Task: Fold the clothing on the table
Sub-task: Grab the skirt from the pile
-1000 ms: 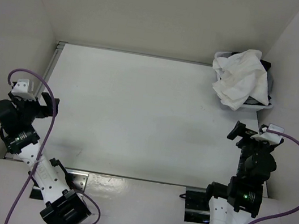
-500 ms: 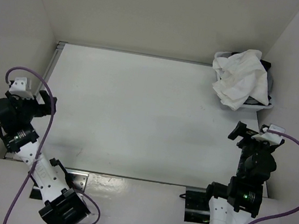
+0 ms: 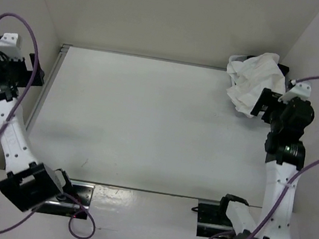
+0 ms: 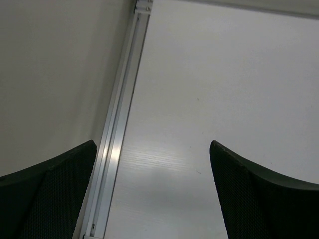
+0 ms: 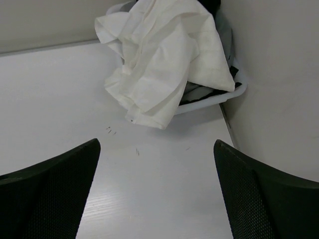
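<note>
A crumpled white skirt [image 5: 164, 55] fills the basket [image 5: 212, 102] at upper right, over dark garments [image 5: 212, 6]. The right gripper [image 3: 262, 104] hangs beside it and the left gripper [image 3: 37, 74] above the table's [image 3: 146, 123] rail [image 4: 117, 144], both spread wide.

Basket [image 5: 219, 101] mostly under clothing [image 5: 164, 59]

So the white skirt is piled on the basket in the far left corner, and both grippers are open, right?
Not left: the top view shows the skirt piled on the basket in the far right corner. The left gripper and right gripper are open.
</note>
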You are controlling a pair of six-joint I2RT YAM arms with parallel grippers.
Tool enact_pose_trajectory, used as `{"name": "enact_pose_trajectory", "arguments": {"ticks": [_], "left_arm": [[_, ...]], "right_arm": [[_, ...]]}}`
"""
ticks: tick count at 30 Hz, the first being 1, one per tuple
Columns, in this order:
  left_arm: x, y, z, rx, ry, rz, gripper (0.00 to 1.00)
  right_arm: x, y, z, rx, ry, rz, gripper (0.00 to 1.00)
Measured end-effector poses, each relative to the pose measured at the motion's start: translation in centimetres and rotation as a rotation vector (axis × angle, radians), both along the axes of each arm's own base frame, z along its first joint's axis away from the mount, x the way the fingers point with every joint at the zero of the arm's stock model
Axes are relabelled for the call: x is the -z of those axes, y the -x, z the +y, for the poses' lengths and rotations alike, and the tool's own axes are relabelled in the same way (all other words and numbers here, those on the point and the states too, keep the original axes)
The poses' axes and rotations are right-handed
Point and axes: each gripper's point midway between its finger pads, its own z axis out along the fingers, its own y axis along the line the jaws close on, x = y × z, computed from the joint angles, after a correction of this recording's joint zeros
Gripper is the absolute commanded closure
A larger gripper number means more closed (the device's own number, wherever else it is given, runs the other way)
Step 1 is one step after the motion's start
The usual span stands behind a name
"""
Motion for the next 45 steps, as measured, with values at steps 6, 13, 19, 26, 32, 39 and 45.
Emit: {"name": "enact_pose_trajectory", "arguments": {"ticks": [6,13,19,26,32,39,45], "left_arm": [[7.1,-2.2,-0.3,0.009,0.136,0.267,0.0],[8.4,-1.9,-3.3,0.016,0.104,0.31,0.0],[8.7,-3.1,-5.8,0.046,0.044,0.338,0.0],[12.6,-1.7,-7.2,0.066,0.034,0.412,0.0],[12.7,-0.4,-7.6,0.061,0.02,0.374,0.0],[11.6,0.1,-7.6,0.059,0.013,0.293,0.0],[12.4,0.5,-7.1,0.049,0.036,0.292,0.0]], "right_arm": [[3.1,-5.8,0.1,-0.031,-0.022,0.263,0.02],[10.1,-10.3,-0.5,-0.016,-0.078,0.591,0.02],[10.2,-11.0,-1.4,0.03,-0.061,0.604,0.02],[6.2,-15.0,-4.2,0.096,-0.026,0.47,0.02],[8.7,-18.3,-5.7,0.116,-0.033,0.483,0.02],[13.6,-21.3,-6.7,0.114,-0.066,0.549,0.08],[13.4,-23.3,-6.8,0.099,-0.072,0.521,0.92]]}}
